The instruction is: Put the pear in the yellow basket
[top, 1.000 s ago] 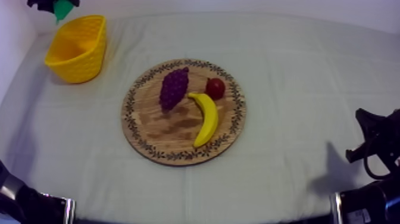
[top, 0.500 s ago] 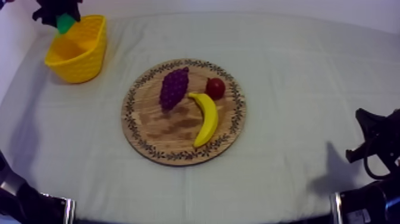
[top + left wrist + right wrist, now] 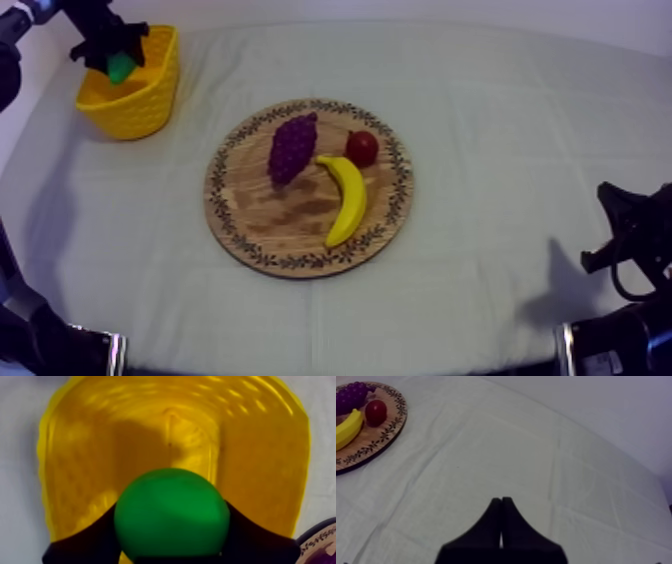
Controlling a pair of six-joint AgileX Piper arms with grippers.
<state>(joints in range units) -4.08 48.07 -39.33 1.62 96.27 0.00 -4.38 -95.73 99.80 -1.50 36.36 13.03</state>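
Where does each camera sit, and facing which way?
Top view: above the table, slanting down on wooden board and yellow basket; left tool over basket.
Left wrist view: on left arm, looking into the basket; left tool shut on pear.
Right wrist view: on right arm, facing the board across table; right tool shut.
Shared: top and left wrist show basket, pear.

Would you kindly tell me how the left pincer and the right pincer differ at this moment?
The left pincer is shut on the pear; the right pincer is shut on nothing. The left pincer hangs over the basket; the right pincer sits low at the right side of the cloth. Both are black.
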